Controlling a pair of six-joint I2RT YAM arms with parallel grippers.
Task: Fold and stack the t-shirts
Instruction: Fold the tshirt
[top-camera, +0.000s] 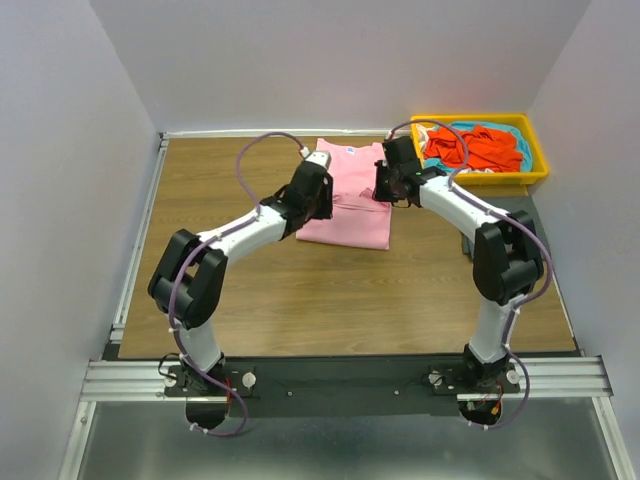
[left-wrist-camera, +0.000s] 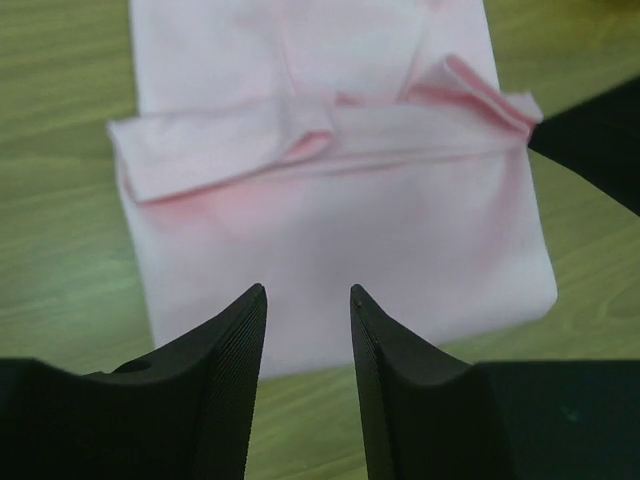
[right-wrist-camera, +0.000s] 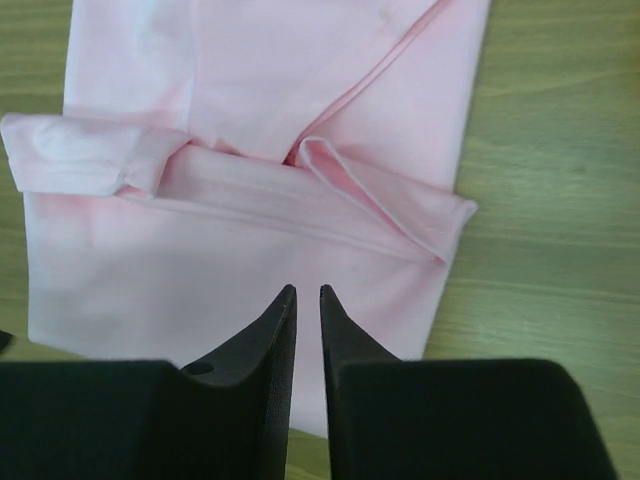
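Pink t-shirt (top-camera: 350, 200): soft matte cotton, laid flat on the wood-grain table (top-camera: 300, 290), far centre, folded to a rough rectangle. Sleeves are turned inward, and their hems form a raised ridge across the cloth. A small bluish mark (top-camera: 352, 146) near the far edge is too small to be read.

Left claw (left-wrist-camera: 307, 290): ribbed black fingers are held apart over the near edge of the shirt, nothing between them. Right claw (right-wrist-camera: 307, 290): fingers are only narrowly apart, nothing gripped.

Yellow plastic tray (top-camera: 480, 178) is placed at the far right, well apart from the pink shirt. In it, a crumpled orange-red t-shirt (top-camera: 480, 148) is heaped on a turquoise t-shirt (top-camera: 524, 148).
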